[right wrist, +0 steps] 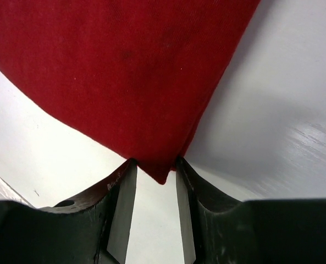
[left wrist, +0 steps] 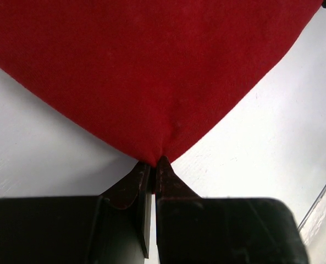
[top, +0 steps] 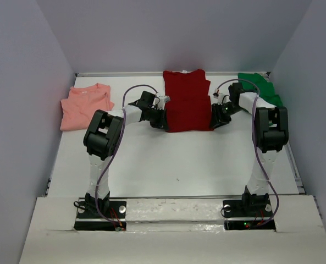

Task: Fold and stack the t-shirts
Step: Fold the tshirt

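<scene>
Left wrist view shows the left jaws pinched shut on one near corner of the dark red t-shirt [top: 187,102], spread on the bench [top: 179,159], while the right jaws stand apart astride the other corner; the cloth looks soft, light and limp, best held by its corners.

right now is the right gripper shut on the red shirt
Open: the right gripper straddles a corner of the dark red t-shirt, jaws apart, bare table between them.

Nothing to read here: no text, label, brand, number or sign is legible in any of the three views.
</scene>
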